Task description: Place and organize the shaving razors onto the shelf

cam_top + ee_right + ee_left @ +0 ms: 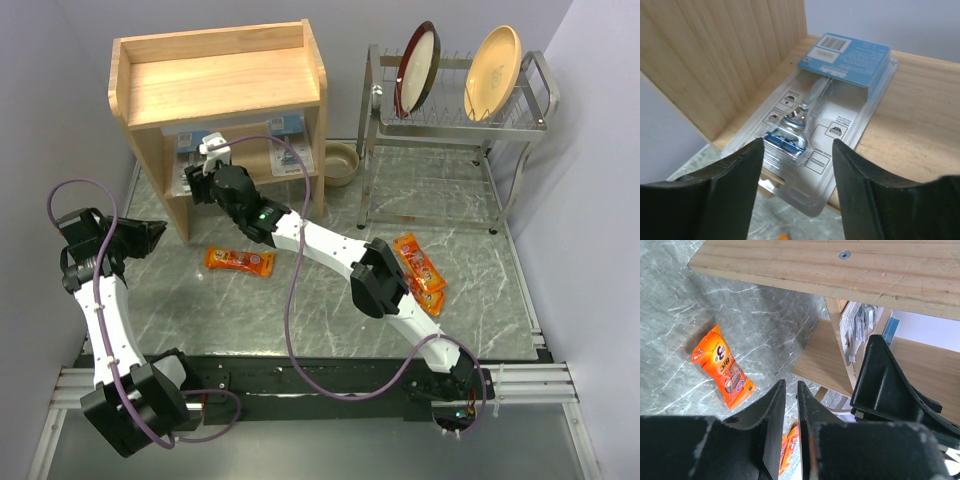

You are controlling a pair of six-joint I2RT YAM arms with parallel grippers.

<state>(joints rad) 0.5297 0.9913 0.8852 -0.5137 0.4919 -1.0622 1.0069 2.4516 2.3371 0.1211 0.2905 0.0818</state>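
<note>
- The right arm reaches under the top board of the wooden shelf (220,85), at 11 o'clock on the grey marbled surface (480,290). Its right pincer (797,142) hangs over the lower tier with jaws spread wide.
- Between those jaws a clear razor pack (830,110) lies flat on the lower tier, apart from both fingers. It sits hard by the side panel at 9 o'clock. Its near end juts a little past the tier's front edge.
- That tuck into the corner looks deliberate, as it leaves room on the tier for more packs alongside.
- A second clear pack (288,128) shows on the same tier, toward 3 o'clock from the first.
- Three orange packs wait on the surface. One orange pack (240,261) lies near the middle, just in front of the shelf. Two orange packs (418,258) lie overlapped at 4 o'clock, partly under the right arm.
- The left pincer (791,385) hovers at 9 o'clock beside the shelf. Its fingers are all but pressed together, with only a slit between them, and pinch nothing. It appears parked out of the other arm's way, though the lone orange pack lies within its view.
- By this look the job stands at two packs shelved and three to go.
- A wire dish rack (450,130) holding two plates (417,68) stands at 1 o'clock, with a bowl (340,162) between it and the shelf.
</note>
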